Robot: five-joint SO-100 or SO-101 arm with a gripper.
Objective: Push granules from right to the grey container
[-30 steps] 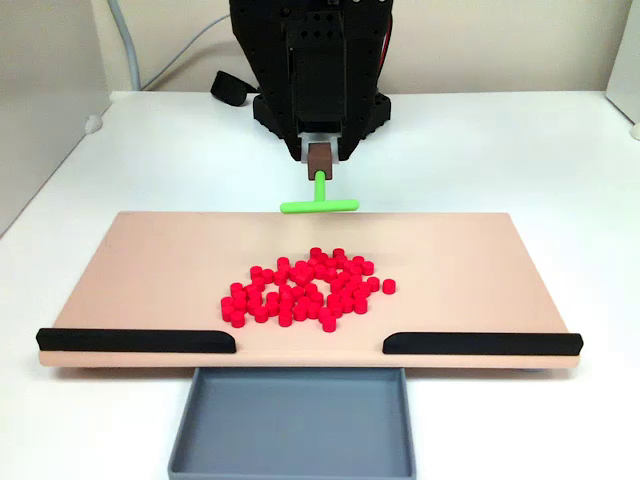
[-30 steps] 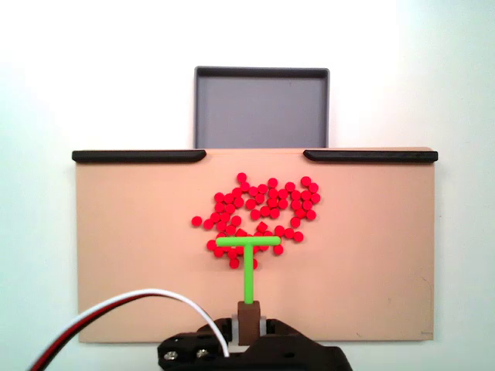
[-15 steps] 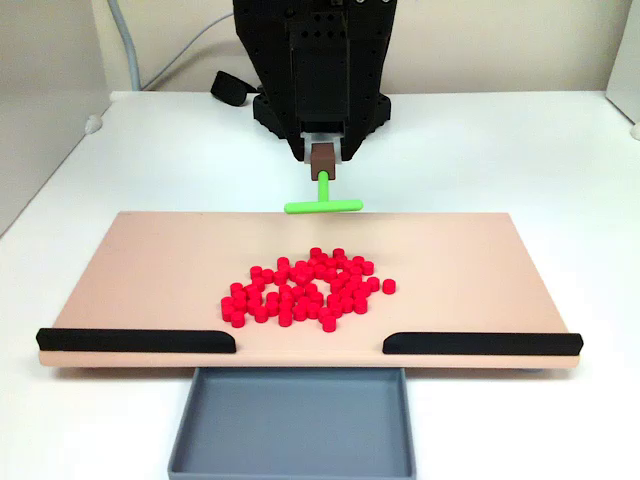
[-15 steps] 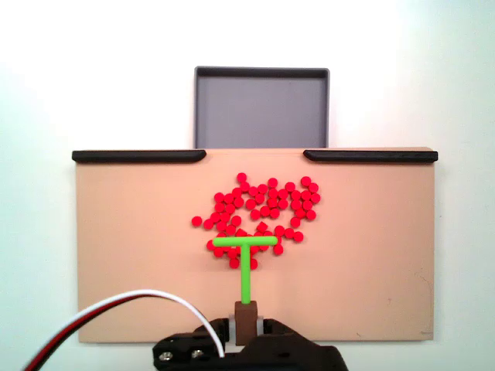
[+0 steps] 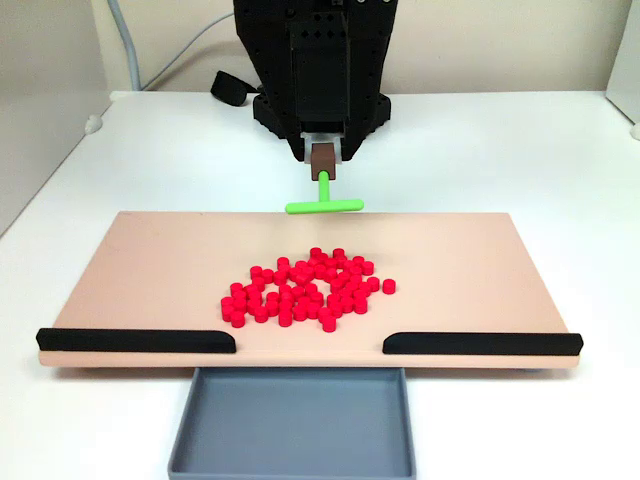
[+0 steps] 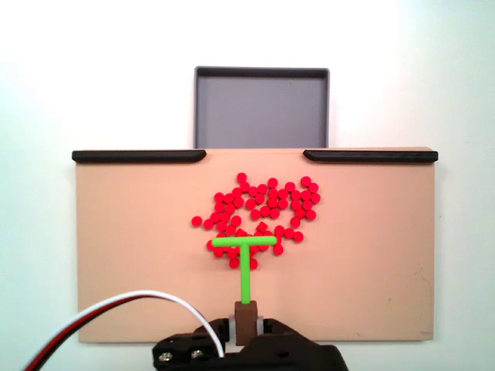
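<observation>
Beige board (image 5: 150,270): loose red granules (image 5: 305,288) clustered; grey container (image 5: 292,420) empty.

Black arm body with a brown block in its gripper and a red, white and black cable

In both fixed views the arm is seen as a matt black, angular housing; in a fixed view its front face is dotted with small round holes above the gripper (image 5: 322,160), and a pale grey-white part is seen just around the gripper's tip. The gripper holds the green T-shaped tool by its small brown rectangular block. In a fixed view, 2 silvery screw heads (image 6: 179,355) are seen on the black casing just left of the gripper (image 6: 245,323). A bundle of 3 wires (image 6: 116,307), red, white and black, is seen arching from the casing to the left of the gripper.
</observation>
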